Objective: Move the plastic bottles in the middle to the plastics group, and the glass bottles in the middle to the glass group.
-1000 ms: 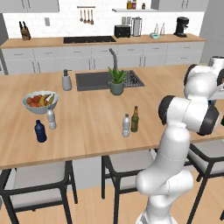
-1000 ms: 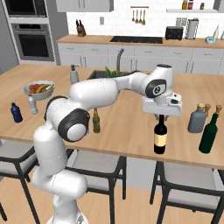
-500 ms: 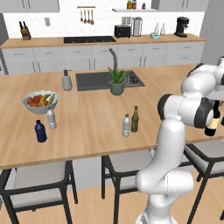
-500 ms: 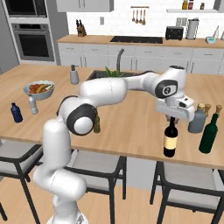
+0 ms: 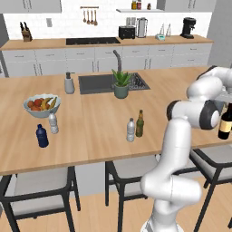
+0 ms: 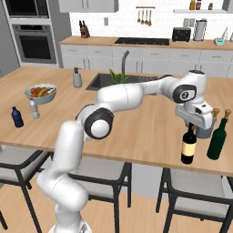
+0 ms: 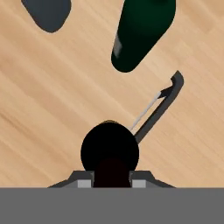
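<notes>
- My gripper (image 6: 191, 126) is pinched on the neck of the wine bottle (image 6: 188, 146), way out at the right end of the counter (image 6: 150, 129).
- The wine bottle is upright with its base down near the counter's front edge; can't tell whether it's actually touching the wood or sitting just above it.
- Looking down from the hand, the bottle's dark round shoulder (image 7: 110, 151) sits right between my fingertips.
- Just to its right stands a green bottle (image 6: 217, 138), near but not touching. A grey-blue bottle (image 6: 205, 132) stands right behind my gripper, mostly hidden.
- In the middle of the counter, the small clear water bottle (image 5: 131, 130) and the olive-brown beer bottle (image 5: 140, 123) stand side by side, both upright.
- Over on the left, a navy-blue bottle (image 5: 41, 136) and another clear bottle (image 5: 53, 123) stand near the fruit bowl (image 5: 42, 105).
- A potted plant (image 5: 121, 84) sits by the sink (image 5: 97, 83).
</notes>
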Robot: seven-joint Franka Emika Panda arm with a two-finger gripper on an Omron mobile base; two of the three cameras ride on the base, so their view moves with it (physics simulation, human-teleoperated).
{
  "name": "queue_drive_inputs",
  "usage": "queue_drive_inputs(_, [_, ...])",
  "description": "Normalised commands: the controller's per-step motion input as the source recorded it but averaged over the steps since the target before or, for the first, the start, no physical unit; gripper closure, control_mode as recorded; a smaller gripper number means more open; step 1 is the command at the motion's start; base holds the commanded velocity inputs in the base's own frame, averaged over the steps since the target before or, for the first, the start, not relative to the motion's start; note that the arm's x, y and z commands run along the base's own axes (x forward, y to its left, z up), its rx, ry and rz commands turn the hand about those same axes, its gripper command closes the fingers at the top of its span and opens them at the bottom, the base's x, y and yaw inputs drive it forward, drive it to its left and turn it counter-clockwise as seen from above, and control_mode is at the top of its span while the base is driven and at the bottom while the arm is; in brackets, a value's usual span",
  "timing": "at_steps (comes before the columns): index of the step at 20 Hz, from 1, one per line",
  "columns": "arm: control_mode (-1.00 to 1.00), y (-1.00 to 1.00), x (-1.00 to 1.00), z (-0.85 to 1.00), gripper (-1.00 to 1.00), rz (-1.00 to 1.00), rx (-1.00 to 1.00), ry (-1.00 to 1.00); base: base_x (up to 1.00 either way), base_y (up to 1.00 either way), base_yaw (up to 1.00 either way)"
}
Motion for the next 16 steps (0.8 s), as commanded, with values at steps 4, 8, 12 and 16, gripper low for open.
queue_drive_inputs(4, [-1.0, -0.3, 0.23, -0.04, 1.0, -0.18, 0.0, 0.0, 0.0, 0.0, 0.0])
queue_drive_inputs(8, [-1.0, -0.02, 0.11, -0.15, 1.0, -0.11, 0.0, 0.0, 0.0, 0.0, 0.0])
queue_drive_inputs(12, [-1.0, 0.0, 0.0, -0.27, 1.0, -0.07, 0.0, 0.0, 0.0, 0.0, 0.0])
queue_drive_inputs(16, [-1.0, 0.04, 0.0, -0.38, 1.0, -0.06, -0.04, -0.01, 0.0, 0.0, 0.0])
